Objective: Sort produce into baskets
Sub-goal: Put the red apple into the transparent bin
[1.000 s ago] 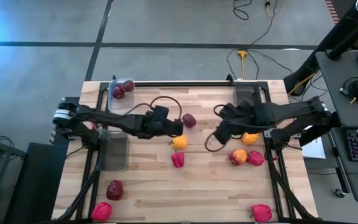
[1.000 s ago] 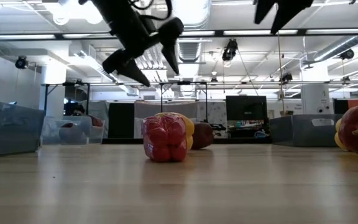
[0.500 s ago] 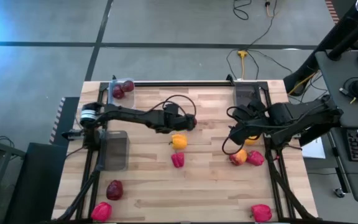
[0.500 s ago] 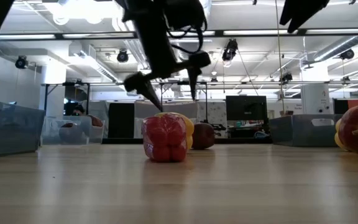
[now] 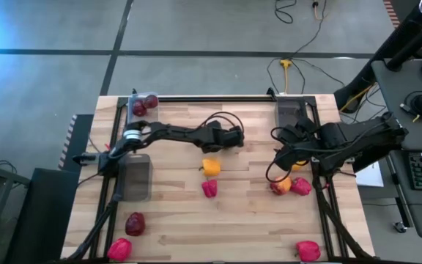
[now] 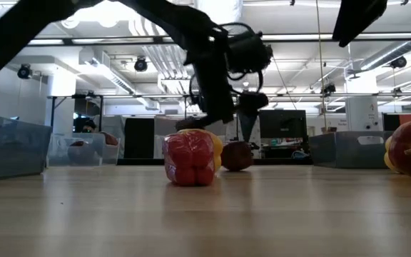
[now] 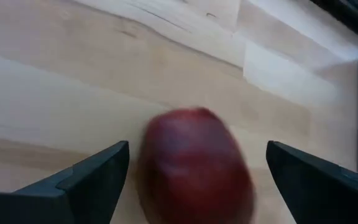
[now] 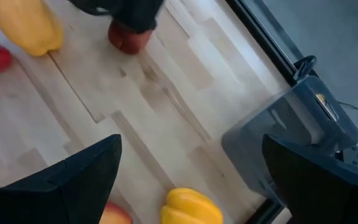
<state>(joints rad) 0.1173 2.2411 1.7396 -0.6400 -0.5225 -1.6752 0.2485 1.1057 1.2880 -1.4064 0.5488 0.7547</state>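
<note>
A dark maroon round fruit (image 7: 194, 168) lies on the wooden table (image 5: 174, 213) near its middle, toward the far side; it also shows in the low view (image 6: 237, 155). My left gripper (image 7: 197, 146) is open just above it, one finger on either side, and covers it in the high view (image 5: 230, 138). My right gripper (image 5: 278, 158) is open and empty, hovering over the right half of the table beside a yellow pepper (image 8: 192, 208). A yellow pepper (image 5: 211, 167) and a red pepper (image 5: 209, 188) lie near the table's middle.
A basket (image 5: 143, 105) at the far left holds two maroon fruits. A second basket (image 5: 136, 177) stands at the left edge and a third (image 5: 293, 111) at the far right. An orange-red piece (image 5: 280, 185) and a red pepper (image 5: 301, 187) lie at the right. A maroon fruit (image 5: 135, 223) and red peppers (image 5: 120, 248) (image 5: 308, 250) lie near the front edge.
My left gripper has gone toward the table's right edge and down, from beside the yellow pepper to just over the maroon fruit, staying open. My right gripper has drawn back toward the table's right edge. The produce has not moved.
</note>
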